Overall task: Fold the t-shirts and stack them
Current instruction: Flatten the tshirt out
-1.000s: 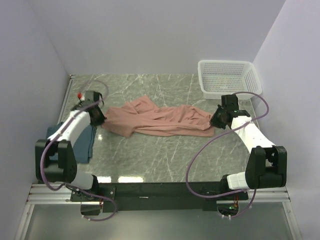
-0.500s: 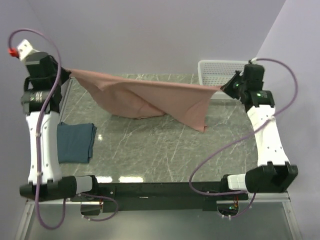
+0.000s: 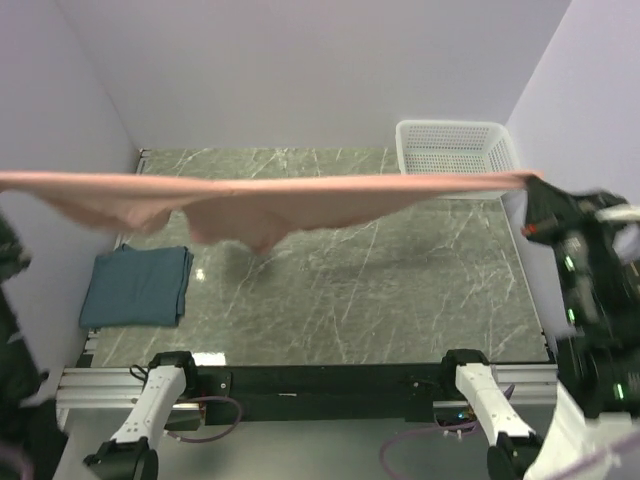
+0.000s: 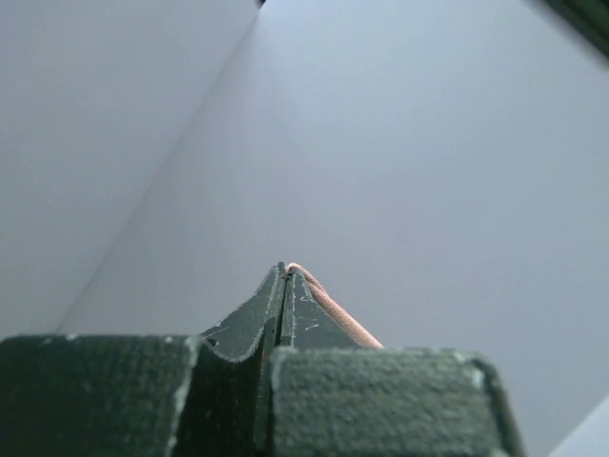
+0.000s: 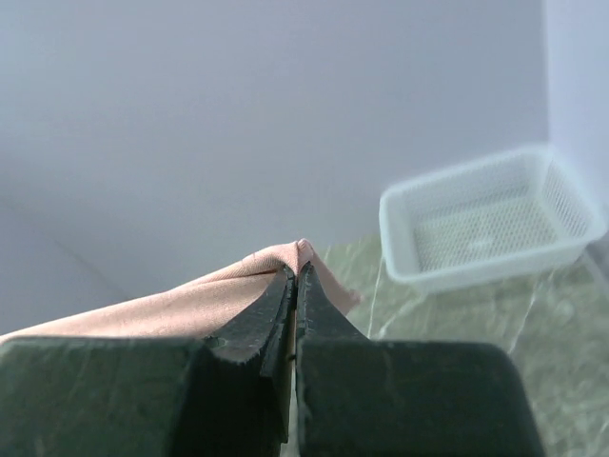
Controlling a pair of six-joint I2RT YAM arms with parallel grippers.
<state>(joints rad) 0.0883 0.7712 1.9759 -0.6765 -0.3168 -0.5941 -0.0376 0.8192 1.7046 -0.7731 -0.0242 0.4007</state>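
The salmon-pink t-shirt point(image 3: 300, 200) hangs high above the table, pulled into a long taut band across the whole top view, its middle sagging a little. My right gripper point(image 3: 535, 188) is shut on its right end; in the right wrist view the cloth point(image 5: 190, 303) is pinched at the gripper's tips point(image 5: 297, 271). My left gripper point(image 4: 285, 269) is shut on the other end, with a thin pink edge point(image 4: 333, 309) showing beside the closed fingers. In the top view that end runs off the left edge. The dark teal t-shirt point(image 3: 137, 286) lies folded flat at the table's left side.
A white mesh basket point(image 3: 455, 152) stands at the back right corner, also in the right wrist view as the basket point(image 5: 490, 228). The green marble table point(image 3: 380, 290) is walled in pale lilac on three sides. Both arms are raised close to the camera and blurred.
Both arms have risen from the table and spread apart. The pink t-shirt went from a crumpled heap on the marble to a stretched band in the air.
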